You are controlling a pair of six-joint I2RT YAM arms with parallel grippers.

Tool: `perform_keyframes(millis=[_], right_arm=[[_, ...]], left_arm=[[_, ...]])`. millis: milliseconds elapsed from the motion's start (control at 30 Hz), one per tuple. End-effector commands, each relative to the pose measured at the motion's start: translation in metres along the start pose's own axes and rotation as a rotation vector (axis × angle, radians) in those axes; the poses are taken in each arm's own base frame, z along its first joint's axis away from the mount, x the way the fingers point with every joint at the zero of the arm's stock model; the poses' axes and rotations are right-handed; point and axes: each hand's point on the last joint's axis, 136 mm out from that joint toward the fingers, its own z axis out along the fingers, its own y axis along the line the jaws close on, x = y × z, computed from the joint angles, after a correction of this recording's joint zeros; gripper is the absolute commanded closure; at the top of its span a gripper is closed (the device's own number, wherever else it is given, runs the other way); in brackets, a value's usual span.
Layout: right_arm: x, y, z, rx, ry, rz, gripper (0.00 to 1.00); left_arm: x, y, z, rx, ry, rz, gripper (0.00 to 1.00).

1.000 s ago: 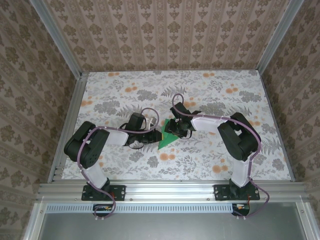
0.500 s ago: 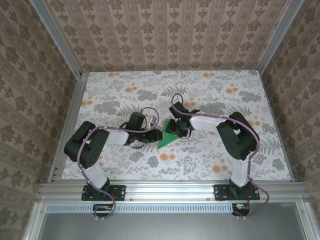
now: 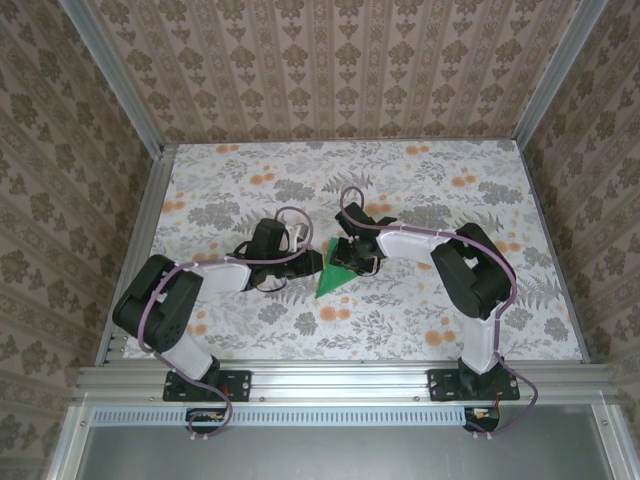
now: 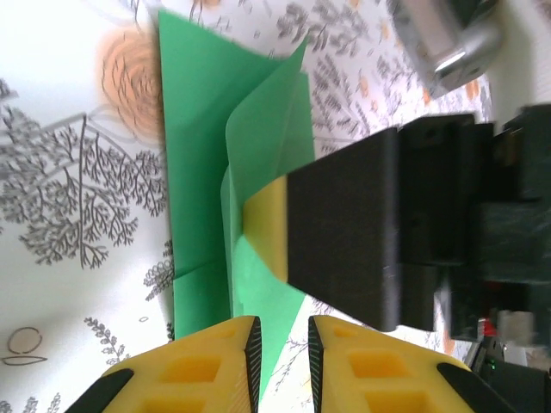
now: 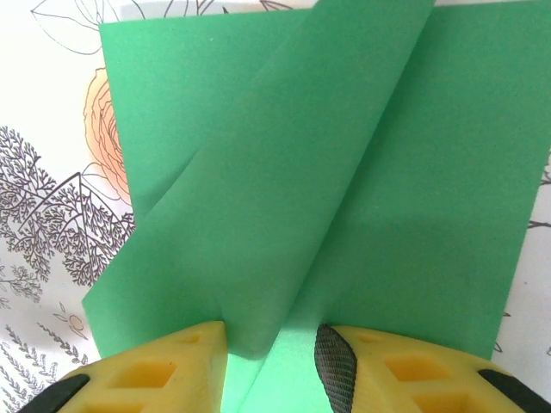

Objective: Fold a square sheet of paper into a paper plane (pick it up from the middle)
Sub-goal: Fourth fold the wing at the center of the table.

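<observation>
i read the paper plane (image 3: pixel 335 275) lying mid-desk (image 3: pixel 420 310), right gripper (image 5: pixel 271 344) narrow astride its raised flap (image 5: pixel 284 215), left gripper (image 4: pixel 282 344) narrow at its edge; clamping i cannot tell.

On the top camera I saw the paper plane (image 3: pixel 335 274) just right of the frame's middle. It was bright green and wedge-shaped, with its sharp tip pointing to the lower left and its wider end toward the upper right.

In my left wrist view the paper plane (image 4: pixel 202 163) ran from the upper left down to the bottom centre. One layer lay flat with a straight left edge, and a bowed flap stood up from it, not pressed down.

In my right wrist view the paper plane (image 5: pixel 362 181) covered most of the frame. A broad flap slanted from the top right to the lower left over a flat layer with a squared upper-left corner. I could not tell how firm the creases were.
</observation>
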Motion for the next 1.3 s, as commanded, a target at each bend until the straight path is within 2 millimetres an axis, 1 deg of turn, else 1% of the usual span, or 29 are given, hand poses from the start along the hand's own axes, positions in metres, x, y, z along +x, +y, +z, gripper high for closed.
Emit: perform_keyframes(millis=[0,200,267,400,533,567,633,733,833,867,1067,1267], right_arm=[[0.043,-0.092,0.039,0.331,0.13,0.011,0.6],[0.043,-0.092,0.039,0.334,0.129,0.016,0.59],[0.044,-0.092,0.04,0.332,0.131,0.019,0.59],[0.045,-0.092,0.041,0.333,0.134,0.024,0.58],[0.046,-0.094,0.041,0.339,0.137,0.032,0.58],[0.046,-0.094,0.041,0.339,0.137,0.036,0.58],[0.047,-0.095,0.041,0.341,0.14,0.039,0.58],[0.047,-0.095,0.041,0.34,0.139,0.045,0.58],[0.046,-0.095,0.041,0.34,0.137,0.044,0.58],[0.047,-0.095,0.041,0.342,0.139,0.044,0.58],[0.047,-0.096,0.041,0.344,0.14,0.044,0.58],[0.048,-0.097,0.041,0.348,0.14,0.045,0.58]], left_arm=[[-0.005,0.005,-0.004,-0.045,-0.029,-0.009,0.76],[0.004,-0.004,0.002,0.0,0.01,0.007,0.77],[0.008,-0.008,0.003,0.013,0.024,0.024,0.8],[0.013,-0.012,0.005,0.03,0.052,0.029,0.83],[0.019,-0.012,0.014,0.052,0.098,0.018,0.9],[0.022,-0.015,0.016,0.076,0.121,0.015,0.91],[0.023,-0.014,0.018,0.077,0.13,0.012,0.93],[0.025,-0.011,0.021,0.064,0.144,0.005,0.95],[0.027,-0.003,0.023,0.029,0.155,-0.009,0.96],[0.026,0.003,0.024,-0.001,0.145,-0.014,0.96],[0.028,0.021,0.024,-0.076,0.147,-0.042,0.97],[0.03,0.028,0.027,-0.092,0.158,-0.059,0.98]])
